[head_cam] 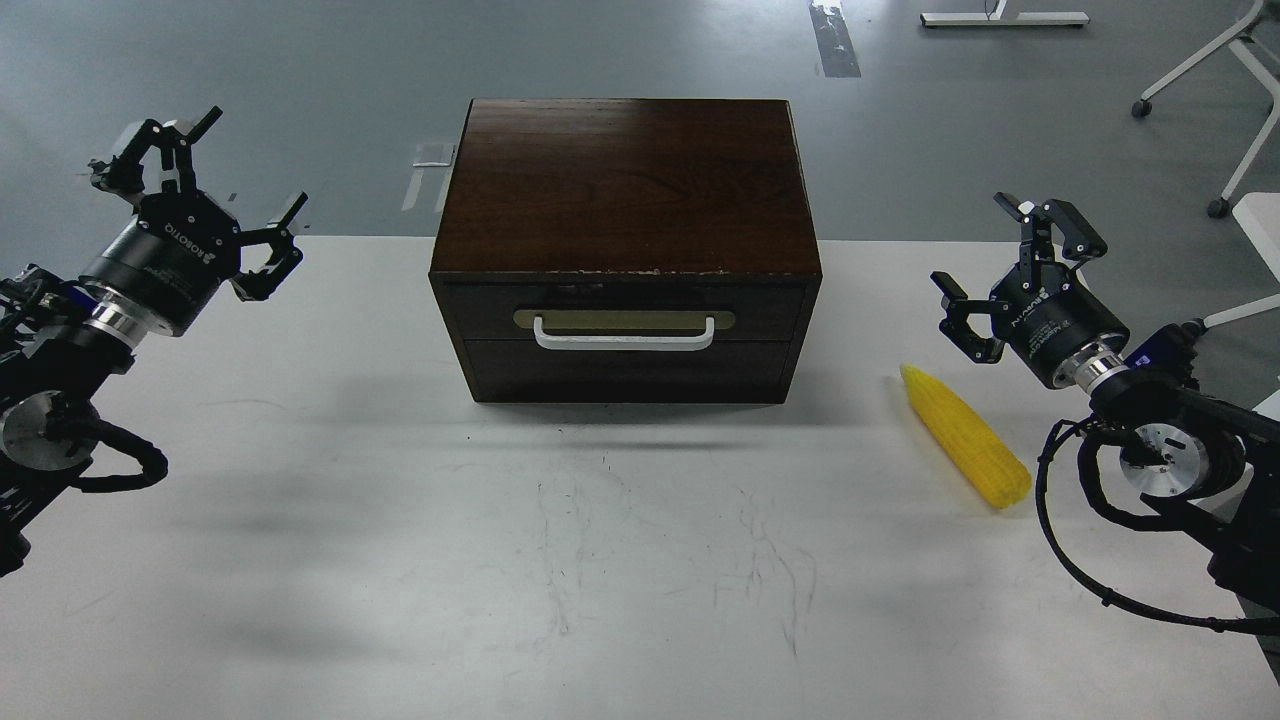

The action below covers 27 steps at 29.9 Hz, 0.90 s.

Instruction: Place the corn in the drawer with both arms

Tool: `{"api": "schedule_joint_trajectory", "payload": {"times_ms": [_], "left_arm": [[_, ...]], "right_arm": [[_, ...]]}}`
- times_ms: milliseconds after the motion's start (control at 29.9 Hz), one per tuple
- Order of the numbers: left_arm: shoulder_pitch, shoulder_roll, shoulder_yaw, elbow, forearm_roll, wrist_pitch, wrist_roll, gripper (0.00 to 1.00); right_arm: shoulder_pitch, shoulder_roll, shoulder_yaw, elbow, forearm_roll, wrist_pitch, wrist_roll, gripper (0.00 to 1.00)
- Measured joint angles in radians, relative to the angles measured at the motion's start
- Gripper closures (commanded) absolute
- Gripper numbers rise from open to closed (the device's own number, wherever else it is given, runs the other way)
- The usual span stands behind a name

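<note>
Both tools, left (215,190) and right (1010,275), hang open and empty; the corn (966,435), likely light, stiff and prone to roll, invites a mid-cob grasp; drawer (624,327) closed.

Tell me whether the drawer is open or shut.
Shut. The drawer front sits flush with the box's face, the white handle untouched; the corn lies outside on the table.

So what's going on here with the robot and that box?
Nothing is being handled yet. The left pincer and right pincer both hover open and empty over the table, either side of the box. Its drawer is shut. The corn lies on the table right of the box, just below the right pincer, untouched.
</note>
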Motion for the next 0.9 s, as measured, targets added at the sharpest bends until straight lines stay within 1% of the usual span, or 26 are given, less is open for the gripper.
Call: {"api": "schedule_joint_trajectory", "payload": {"times_ms": [536,670,770,904], "left_arm": [[0.029,0.005,0.018,0.024,0.018,0.0,0.0,0.02],[0.02,0.014,0.009,0.023,0.086,0.0,0.0,0.02],[-0.026,0.047,-0.003,0.006,0.2,0.0,0.0,0.02],[-0.161,0.083,-0.007,-0.067,0.451,0.0,0.0,0.02]], "right_arm": [[0.0,0.016,0.008,-0.004,-0.004,0.0,0.0,0.0],[0.0,0.018,0.005,-0.004,-0.005,0.0,0.0,0.0],[0.0,0.015,0.002,-0.004,-0.006,0.0,0.0,0.0],[0.001,0.014,0.001,-0.004,-0.006,0.0,0.0,0.0]]}}
